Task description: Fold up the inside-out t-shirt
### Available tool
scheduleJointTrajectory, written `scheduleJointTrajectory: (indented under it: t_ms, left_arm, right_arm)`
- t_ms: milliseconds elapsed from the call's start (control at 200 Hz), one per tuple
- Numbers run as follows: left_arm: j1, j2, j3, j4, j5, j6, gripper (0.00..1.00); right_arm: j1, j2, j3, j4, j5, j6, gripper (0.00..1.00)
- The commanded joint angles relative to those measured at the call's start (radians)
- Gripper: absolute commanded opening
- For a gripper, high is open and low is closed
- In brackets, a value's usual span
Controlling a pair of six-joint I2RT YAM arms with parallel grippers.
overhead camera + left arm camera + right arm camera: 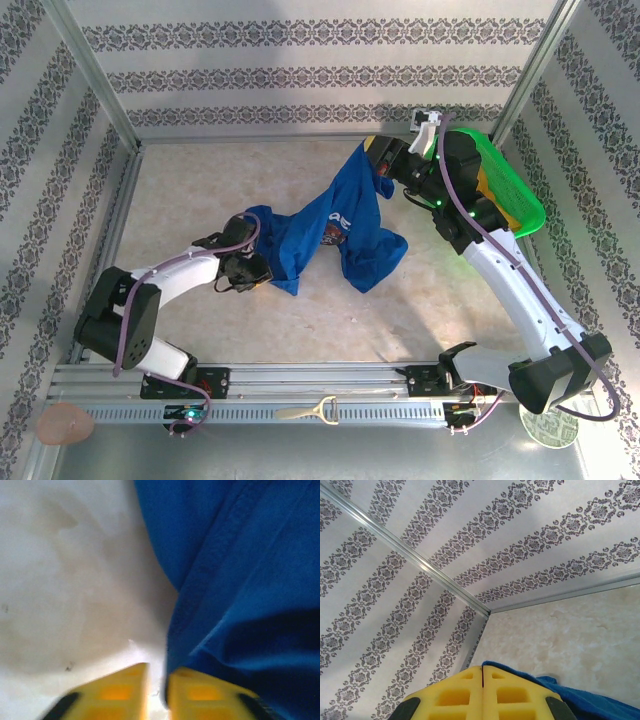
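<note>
Top external; t-shirt (pixel 300 238) lettering (pixel 338 222) illegible

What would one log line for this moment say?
left pincer: closing on t-shirt edge | right pincer: shut on t-shirt | t-shirt: bunched, strung between pincers, not yet folded

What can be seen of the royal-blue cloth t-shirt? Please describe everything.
The royal-blue cloth t-shirt lies crumpled and stretched between the two grippers, with white print showing near the middle. The right gripper is shut on its far end, lifted; the left gripper is closing on its near-left edge. Its lower folds rest on the beige table.
</note>
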Motion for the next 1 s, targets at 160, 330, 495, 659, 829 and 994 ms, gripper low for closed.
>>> scheduleJointTrajectory:
  t_ms: [160, 330, 495, 659, 829, 994]
  left_arm:
    - [0.1, -0.07, 0.351, -0.092, -0.053, 0.154, 0.0]
    - [0.22, -0.129, 0.714, 0.008, 0.043, 0.156, 0.0]
    - [0.326, -0.096, 0.809, 0.532, 0.222, -0.044, 0.0]
    - [0.437, 0.032, 0.795, 1.154, 0.351, -0.446, 0.0]
    - [0.488, 0.21, 0.941, 1.568, 0.236, -0.84, 0.0]
    - [0.512, 0.11, 0.972, 0.943, 0.313, -0.542, 0.0]
  right_arm:
    - [-0.153, -0.033, 0.079, 0.046, 0.035, 0.04, 0.0]
    - [-0.309, -0.048, 0.18, 0.06, 0.072, 0.09, 0.0]
    - [-0.341, -0.043, 0.284, 0.072, 0.148, 0.085, 0.0]
    - [-0.368, -0.064, 0.32, 0.092, 0.199, 0.095, 0.0]
    - [-0.377, -0.066, 0.365, 0.091, 0.17, 0.103, 0.0]
    - [-0.377, -0.065, 0.379, 0.093, 0.114, 0.125, 0.0]
